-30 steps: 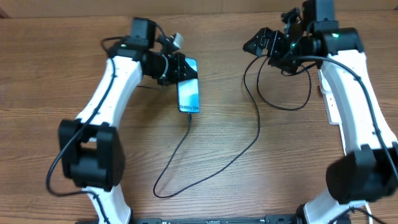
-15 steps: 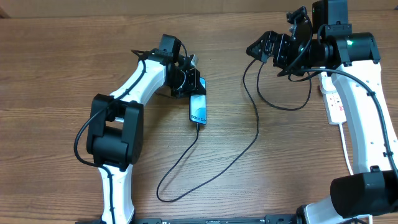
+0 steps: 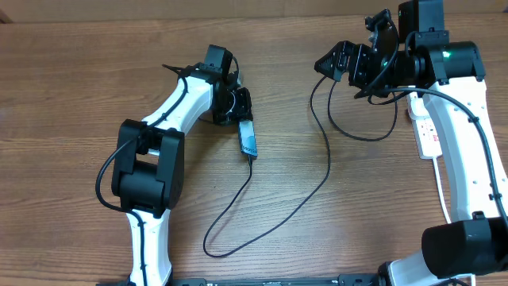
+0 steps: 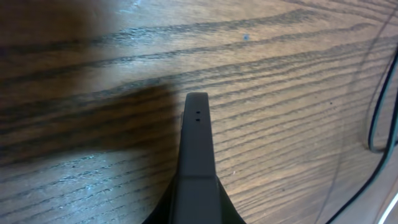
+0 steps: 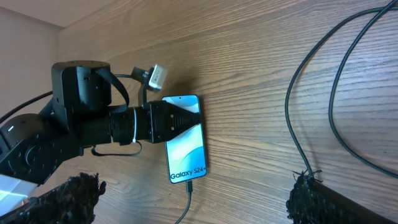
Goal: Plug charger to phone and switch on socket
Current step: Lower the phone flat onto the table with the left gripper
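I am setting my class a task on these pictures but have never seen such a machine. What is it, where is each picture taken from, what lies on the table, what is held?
These are two white-and-black robot arms, left and right, at a brown wooden table, each ending in a two-finger gripper. One picture looks down from above; the other two come from cameras on the wrists. The left gripper is shut on a slim smartphone with a light blue screen, turned on edge; the left wrist view shows only its dark edge. A long thin black cable is plugged into the phone's lower end and loops across the table. The right gripper is open, empty. A white power strip lies partly under the right arm.
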`<action>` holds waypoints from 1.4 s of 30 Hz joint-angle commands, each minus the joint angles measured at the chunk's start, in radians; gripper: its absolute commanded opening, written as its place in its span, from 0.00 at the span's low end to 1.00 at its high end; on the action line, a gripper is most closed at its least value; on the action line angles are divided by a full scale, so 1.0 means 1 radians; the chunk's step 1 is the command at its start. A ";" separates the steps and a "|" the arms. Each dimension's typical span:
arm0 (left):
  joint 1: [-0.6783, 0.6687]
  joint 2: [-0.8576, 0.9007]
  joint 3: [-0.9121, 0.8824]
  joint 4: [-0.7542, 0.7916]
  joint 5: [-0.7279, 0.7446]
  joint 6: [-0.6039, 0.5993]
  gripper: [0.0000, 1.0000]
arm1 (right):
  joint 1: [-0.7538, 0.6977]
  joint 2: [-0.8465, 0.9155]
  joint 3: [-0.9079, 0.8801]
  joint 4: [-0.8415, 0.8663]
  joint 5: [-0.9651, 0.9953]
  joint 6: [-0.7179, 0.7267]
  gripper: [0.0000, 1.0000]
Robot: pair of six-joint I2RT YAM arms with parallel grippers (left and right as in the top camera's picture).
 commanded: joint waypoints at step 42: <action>-0.042 0.056 0.011 -0.039 -0.046 0.026 0.04 | 0.003 -0.018 0.011 -0.009 0.003 -0.011 1.00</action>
